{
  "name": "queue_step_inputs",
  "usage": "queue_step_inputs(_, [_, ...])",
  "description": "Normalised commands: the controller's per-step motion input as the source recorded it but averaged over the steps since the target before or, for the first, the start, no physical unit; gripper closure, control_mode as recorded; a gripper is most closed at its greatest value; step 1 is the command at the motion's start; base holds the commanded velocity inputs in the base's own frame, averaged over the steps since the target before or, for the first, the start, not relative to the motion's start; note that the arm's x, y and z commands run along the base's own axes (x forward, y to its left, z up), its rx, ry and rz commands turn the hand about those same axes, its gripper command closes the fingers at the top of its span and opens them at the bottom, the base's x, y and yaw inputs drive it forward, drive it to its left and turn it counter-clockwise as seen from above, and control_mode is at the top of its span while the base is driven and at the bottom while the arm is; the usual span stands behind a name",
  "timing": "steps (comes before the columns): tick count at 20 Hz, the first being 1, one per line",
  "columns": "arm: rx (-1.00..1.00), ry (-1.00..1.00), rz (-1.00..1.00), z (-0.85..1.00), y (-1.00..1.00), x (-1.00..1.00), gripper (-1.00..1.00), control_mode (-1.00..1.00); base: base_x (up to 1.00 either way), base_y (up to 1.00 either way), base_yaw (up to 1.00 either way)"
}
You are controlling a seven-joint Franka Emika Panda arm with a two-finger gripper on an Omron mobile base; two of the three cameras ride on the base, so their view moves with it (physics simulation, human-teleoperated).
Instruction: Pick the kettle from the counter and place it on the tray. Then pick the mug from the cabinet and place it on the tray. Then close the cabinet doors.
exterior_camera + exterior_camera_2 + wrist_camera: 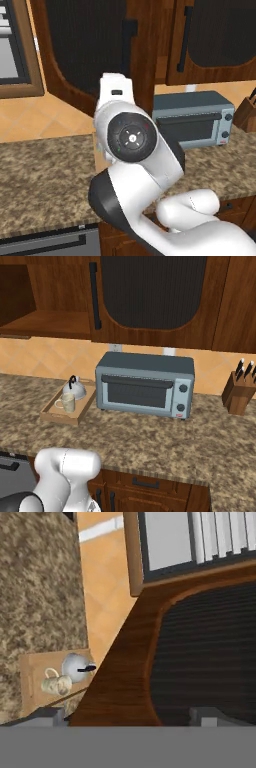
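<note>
The speckled brown-beige granite desk (150,441) runs wide under dark reddish-brown wooden wall cabinets (45,321). On it, far left, the shallow light-wood tray (60,415) carries the squat silvery-white kettle (74,388) and, just beside it nearer me, the small cream mug (66,402). A grey toaster oven (145,385) stands right of the tray, a wooden knife block (239,391) farther right. My fingers (132,716) are spread wide, holding nothing, straddling the edge of an open arched-panel cabinet door (150,662).
</note>
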Motion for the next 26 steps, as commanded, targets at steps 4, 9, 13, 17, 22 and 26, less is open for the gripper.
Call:
queue_step_inputs(4, [0.00,0.17,-0.33,0.00,-0.63,0.37,-1.00,-1.00,0.00,0.00,0.00])
queue_step_inputs(9, [0.00,0.19,-0.33,0.00,-0.62,0.41,-1.00,-1.00,0.00,0.00,0.00])
queue_step_inputs(13, [-0.07,0.17,-0.24,-0.05,-0.59,0.44,-1.00,-1.00,0.00,0.00,0.00])
queue_step_inputs(17, [-0.10,0.09,-0.12,-0.12,-0.54,0.45,-1.00,-1.00,0.00,0.00,0.00])
queue_step_inputs(22, [-0.06,0.09,-0.07,-0.12,-0.57,0.61,-1.00,-1.00,0.00,0.00,0.00])
queue_step_inputs(26, [-0.01,0.02,0.00,-0.20,-0.52,0.65,-1.00,-1.00,0.00,0.00,0.00])
